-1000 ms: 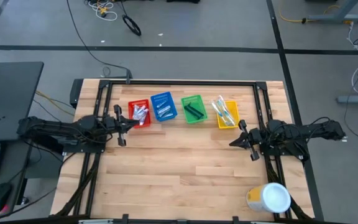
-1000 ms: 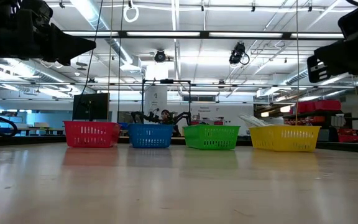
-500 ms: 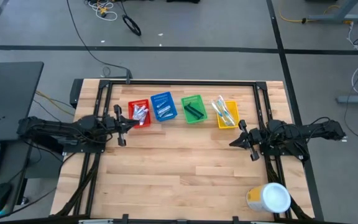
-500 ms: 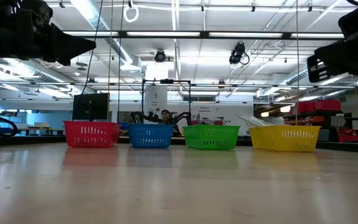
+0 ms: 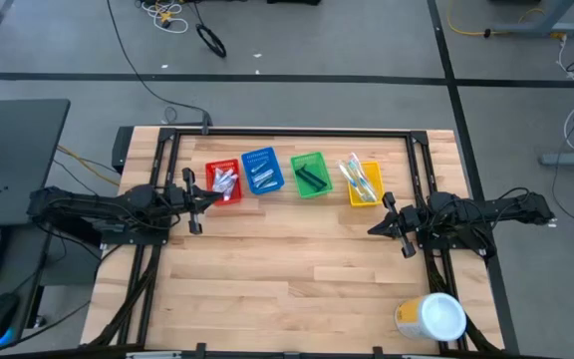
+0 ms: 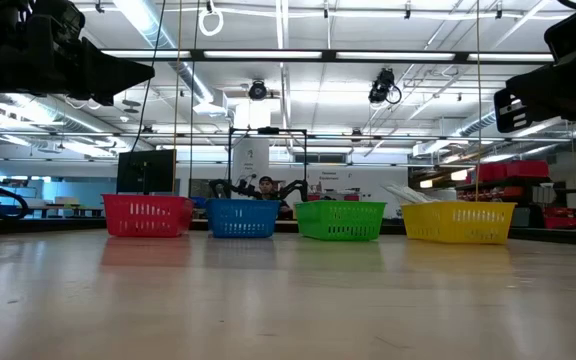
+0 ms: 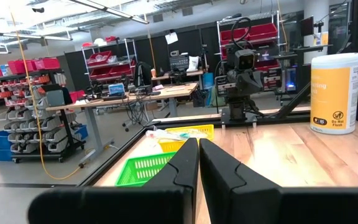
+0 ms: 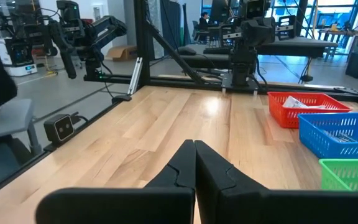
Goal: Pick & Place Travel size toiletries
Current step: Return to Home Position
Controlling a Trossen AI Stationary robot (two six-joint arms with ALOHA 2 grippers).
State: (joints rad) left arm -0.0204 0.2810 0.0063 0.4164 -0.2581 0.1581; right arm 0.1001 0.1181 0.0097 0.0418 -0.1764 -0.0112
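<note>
The travel size toiletries lie sorted in four bins along the table's far side: silvery-white tubes in the red bin [image 5: 224,183], white items in the blue bin [image 5: 262,172], dark razors in the green bin [image 5: 310,175], pale toothbrushes in the yellow bin [image 5: 363,182]. My left gripper [image 5: 216,195] hovers shut beside the red bin at the table's left, level, holding nothing; its closed fingers show in the left wrist view [image 7: 199,163]. My right gripper [image 5: 372,228] hovers shut at the table's right, just nearer than the yellow bin, also with nothing in it [image 8: 194,163].
A large yellow tub with a white lid [image 5: 431,317] stands at the near right corner, also seen in the left wrist view [image 7: 334,93]. A black frame [image 5: 287,133] runs along the table's far edge. Bare wood [image 5: 287,269] spreads across the middle and near side.
</note>
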